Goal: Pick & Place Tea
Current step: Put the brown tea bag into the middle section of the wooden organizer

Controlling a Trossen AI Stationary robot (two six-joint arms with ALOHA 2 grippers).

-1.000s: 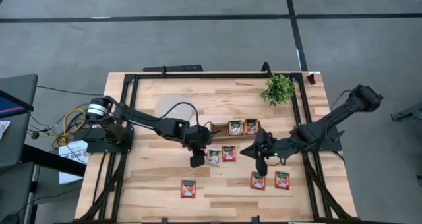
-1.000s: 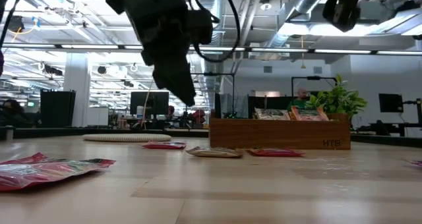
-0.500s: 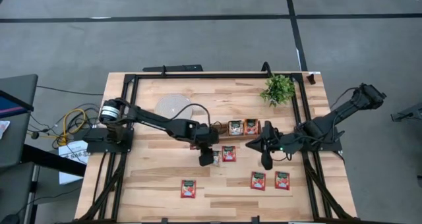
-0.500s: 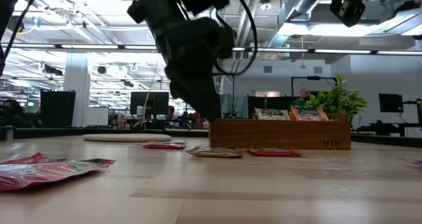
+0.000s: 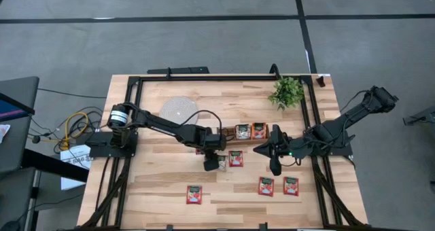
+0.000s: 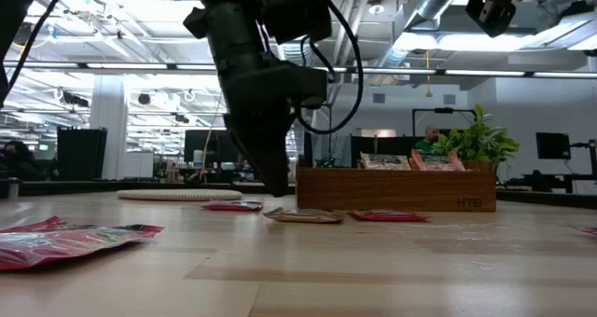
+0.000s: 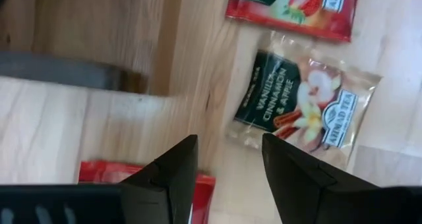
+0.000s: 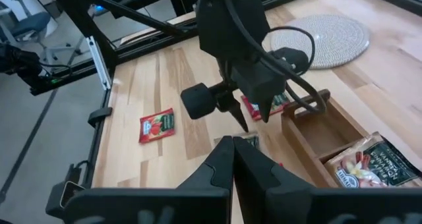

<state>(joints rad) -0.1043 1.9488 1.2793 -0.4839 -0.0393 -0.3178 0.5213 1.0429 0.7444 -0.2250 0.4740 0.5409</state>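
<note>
Tea sachets lie flat on the wooden table. A pale sachet [image 7: 300,109] [image 5: 222,162] lies beside a red one [image 5: 236,157], just in front of the brown tray [image 5: 228,131]. Two sachets [image 5: 250,130] stand in the tray. Red sachets [image 5: 194,194] [image 5: 266,185] [image 5: 291,185] lie nearer the front edge. My left gripper [image 5: 212,166] [image 7: 227,165] points steeply down, open, low over the table just left of the pale sachet, touching nothing. A red sachet [image 7: 99,174] shows partly behind its fingers. My right gripper [image 5: 275,168] [image 8: 231,155] hangs shut and empty to the right.
A round grey-white disc [image 5: 178,109] lies at the back left, a small green plant [image 5: 286,91] at the back right. A black frame [image 5: 132,115] runs around the table's edges. In the low view a red sachet [image 6: 75,238] lies close to the camera.
My left gripper has sunk toward the table and gone toward the right edge, up to the pale sachet, tipping more steeply downward; it stays open. My right gripper has drawn back a little toward the right edge and stays shut. No sachet has moved.
</note>
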